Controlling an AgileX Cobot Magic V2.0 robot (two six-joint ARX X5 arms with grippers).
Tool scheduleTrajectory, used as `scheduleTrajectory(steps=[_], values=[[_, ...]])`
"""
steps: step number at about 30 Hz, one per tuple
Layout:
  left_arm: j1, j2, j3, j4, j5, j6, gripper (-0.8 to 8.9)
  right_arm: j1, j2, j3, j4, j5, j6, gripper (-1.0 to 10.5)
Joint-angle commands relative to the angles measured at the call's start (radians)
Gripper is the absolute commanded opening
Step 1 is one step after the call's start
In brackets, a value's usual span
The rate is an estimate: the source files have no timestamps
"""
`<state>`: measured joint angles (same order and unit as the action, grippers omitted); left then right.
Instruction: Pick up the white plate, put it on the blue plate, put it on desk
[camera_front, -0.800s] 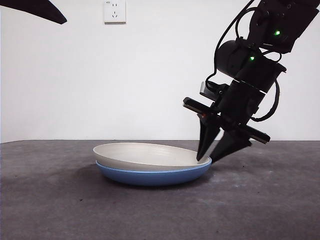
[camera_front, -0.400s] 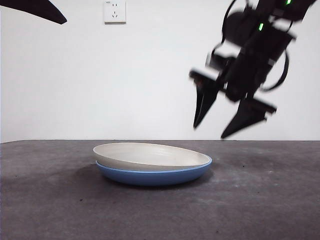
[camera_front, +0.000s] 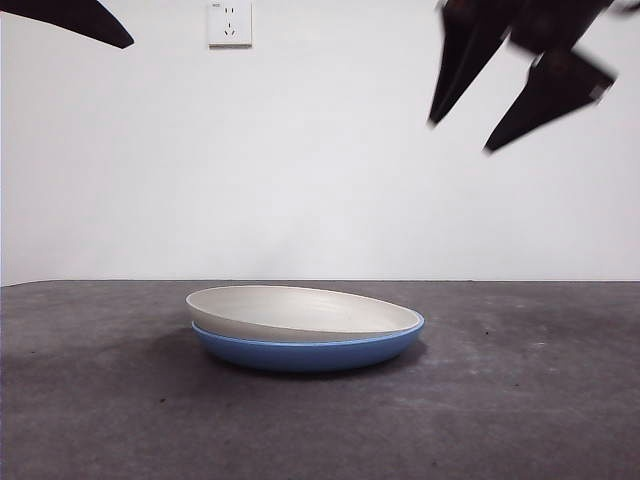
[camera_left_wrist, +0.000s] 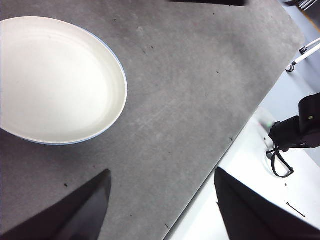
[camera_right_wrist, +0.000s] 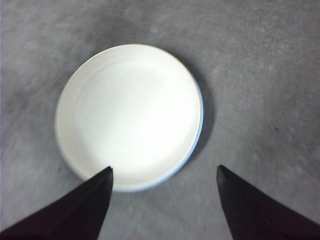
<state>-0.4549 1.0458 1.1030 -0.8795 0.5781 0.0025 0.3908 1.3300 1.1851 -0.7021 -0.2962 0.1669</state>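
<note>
**White plate nested in blue plate, both end effectors clear**

The white plate lay inside the blue plate, its rim tilted a little so that one side sat higher than the other in the front view. The stacked pair rested on the desk, toward the middle of the surface as the front view showed it, with bare mottled grey on every side. From above, only a thin blue crescent of the lower plate showed past the white plate's edge.

The right end effector hung high above the plates, blurred, its two black jaws spread apart and gripping nothing. Its wrist camera looked almost straight down on the stack, the plates well below the jaw tips.

The left end effector was also spread and empty, held over the desk near one of its edges, with the white plate off to one side of it. In the front view it appeared only as a dark tip at a top corner.

A wall socket sat on the white wall behind the desk.
</note>
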Motion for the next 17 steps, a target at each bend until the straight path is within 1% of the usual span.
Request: scheduleTrajectory(steps=[1, 8, 10, 17], values=[[-0.005, 0.006, 0.006, 0.009, 0.006, 0.013, 3.35, 0.006, -0.071, 0.021, -0.072, -0.02, -0.071, 3.3], [-0.005, 0.006, 0.006, 0.009, 0.006, 0.013, 3.35, 0.007, -0.239, 0.02, -0.239, -0.064, -0.123, 3.3], [-0.005, 0.006, 0.006, 0.009, 0.006, 0.013, 3.35, 0.008, -0.277, 0.01, -0.283, -0.083, -0.126, 3.3], [-0.005, 0.006, 0.006, 0.009, 0.006, 0.013, 3.35, 0.028, -0.385, -0.085, -0.301, -0.153, -0.127, 3.3]])
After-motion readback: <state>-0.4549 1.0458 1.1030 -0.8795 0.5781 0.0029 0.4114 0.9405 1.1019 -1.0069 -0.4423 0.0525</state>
